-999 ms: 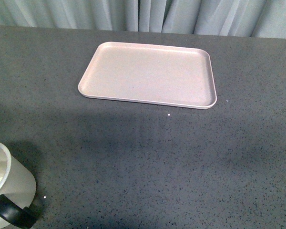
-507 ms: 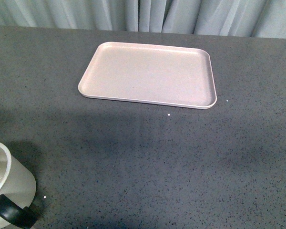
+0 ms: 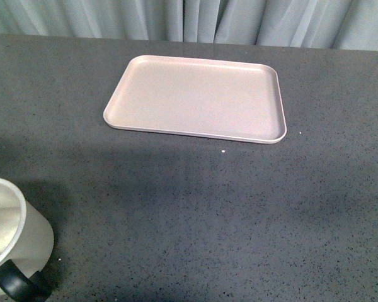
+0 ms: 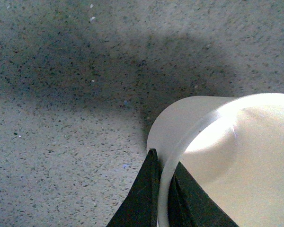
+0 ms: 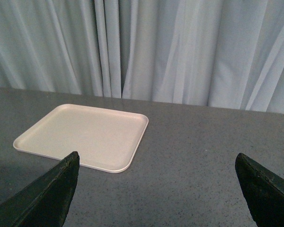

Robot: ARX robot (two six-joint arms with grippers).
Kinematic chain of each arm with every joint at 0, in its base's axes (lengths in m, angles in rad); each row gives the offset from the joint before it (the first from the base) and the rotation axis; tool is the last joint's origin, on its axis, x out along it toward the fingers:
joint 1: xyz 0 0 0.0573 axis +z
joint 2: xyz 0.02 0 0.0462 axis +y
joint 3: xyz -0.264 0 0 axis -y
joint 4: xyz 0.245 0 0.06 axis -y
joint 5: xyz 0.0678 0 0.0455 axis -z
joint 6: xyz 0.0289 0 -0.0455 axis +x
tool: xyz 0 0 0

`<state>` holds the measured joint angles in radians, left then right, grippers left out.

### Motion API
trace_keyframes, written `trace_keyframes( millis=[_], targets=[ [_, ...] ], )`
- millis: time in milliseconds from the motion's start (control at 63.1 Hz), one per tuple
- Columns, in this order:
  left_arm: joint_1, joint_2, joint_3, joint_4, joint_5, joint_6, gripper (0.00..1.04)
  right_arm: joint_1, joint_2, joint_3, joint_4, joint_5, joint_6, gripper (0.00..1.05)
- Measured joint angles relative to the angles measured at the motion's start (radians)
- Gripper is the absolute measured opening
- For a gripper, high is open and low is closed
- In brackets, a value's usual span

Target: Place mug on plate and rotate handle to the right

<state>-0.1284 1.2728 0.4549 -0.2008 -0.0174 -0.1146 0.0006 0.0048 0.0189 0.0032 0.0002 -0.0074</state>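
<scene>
The white cylindrical mug [image 3: 16, 233] is at the near left, well apart from the flat beige-pink rectangular plate [image 3: 195, 97]. The left gripper [image 4: 164, 163] seems to pinch its wall; the right gripper [image 5: 156, 156] has its jaws wide apart.

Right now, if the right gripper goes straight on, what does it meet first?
Probably the bare table just beside the plate, not the plate itself. The right gripper stands open and empty. Depth is unclear, so treat this as a guess.
</scene>
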Motion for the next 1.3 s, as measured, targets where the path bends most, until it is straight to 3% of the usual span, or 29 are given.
trace_keyframes(
  millis=[365,682,951,1300],
  targets=[
    [-0.118,0.134,0.232,-0.035,-0.035,-0.048,0.02,0.000,0.000,0.000,0.000,0.000,0.000,0.95],
    [-0.254,0.609,0.840,-0.144,-0.014,-0.111,0.02,0.000,0.000,0.000,0.000,0.000,0.000,0.95],
    [-0.271,0.890,1.230,-0.277,-0.023,-0.164,0.02,0.000,0.000,0.000,0.000,0.000,0.000,0.95],
    [-0.290,1.014,1.370,-0.349,-0.023,-0.188,0.02,0.000,0.000,0.000,0.000,0.000,0.000,0.95]
  ],
)
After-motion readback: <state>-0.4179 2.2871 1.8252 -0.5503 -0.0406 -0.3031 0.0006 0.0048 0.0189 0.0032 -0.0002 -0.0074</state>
